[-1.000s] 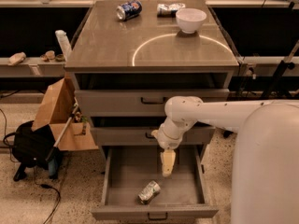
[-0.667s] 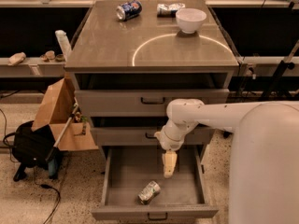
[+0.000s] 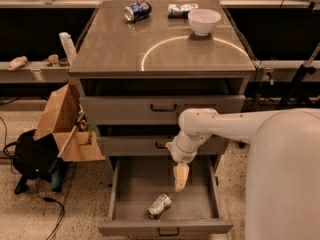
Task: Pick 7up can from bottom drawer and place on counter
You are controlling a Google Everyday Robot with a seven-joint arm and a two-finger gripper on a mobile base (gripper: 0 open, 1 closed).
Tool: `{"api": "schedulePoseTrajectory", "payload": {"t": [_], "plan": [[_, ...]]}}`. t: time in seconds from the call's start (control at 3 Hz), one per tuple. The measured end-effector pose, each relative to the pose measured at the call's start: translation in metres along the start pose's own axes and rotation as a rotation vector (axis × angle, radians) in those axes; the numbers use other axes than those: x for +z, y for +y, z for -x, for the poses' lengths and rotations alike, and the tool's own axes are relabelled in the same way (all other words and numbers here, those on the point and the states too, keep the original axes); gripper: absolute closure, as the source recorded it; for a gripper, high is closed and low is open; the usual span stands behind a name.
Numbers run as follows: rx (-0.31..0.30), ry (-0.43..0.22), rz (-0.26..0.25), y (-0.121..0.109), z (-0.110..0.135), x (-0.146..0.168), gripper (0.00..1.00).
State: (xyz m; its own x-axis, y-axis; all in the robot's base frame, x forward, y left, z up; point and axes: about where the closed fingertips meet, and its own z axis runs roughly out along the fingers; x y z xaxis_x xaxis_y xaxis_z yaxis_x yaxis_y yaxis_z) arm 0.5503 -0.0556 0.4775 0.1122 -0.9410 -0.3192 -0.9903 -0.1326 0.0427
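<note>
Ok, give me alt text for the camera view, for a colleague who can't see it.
The robot's gripper hangs over the open grey bottom drawer, close to the small silvery-green 7up can lying on its side; the glossy grey-brown counter holds a white bowl.

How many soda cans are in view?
2. A blue can lies on the counter's back left; a 7up can lies in the open bottom drawer, near the robot's jaws. Others may be hidden.
</note>
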Motion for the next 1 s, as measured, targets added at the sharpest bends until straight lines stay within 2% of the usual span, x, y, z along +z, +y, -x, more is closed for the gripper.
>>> {"api": "schedulePoseTrajectory", "payload": {"t": [0.67,1.0], "plan": [[0.046,0.013,-0.023,0.003,-0.01,0.024,0.0],[0.043,0.027,-0.025,0.003,-0.015,0.039,0.0]]}}
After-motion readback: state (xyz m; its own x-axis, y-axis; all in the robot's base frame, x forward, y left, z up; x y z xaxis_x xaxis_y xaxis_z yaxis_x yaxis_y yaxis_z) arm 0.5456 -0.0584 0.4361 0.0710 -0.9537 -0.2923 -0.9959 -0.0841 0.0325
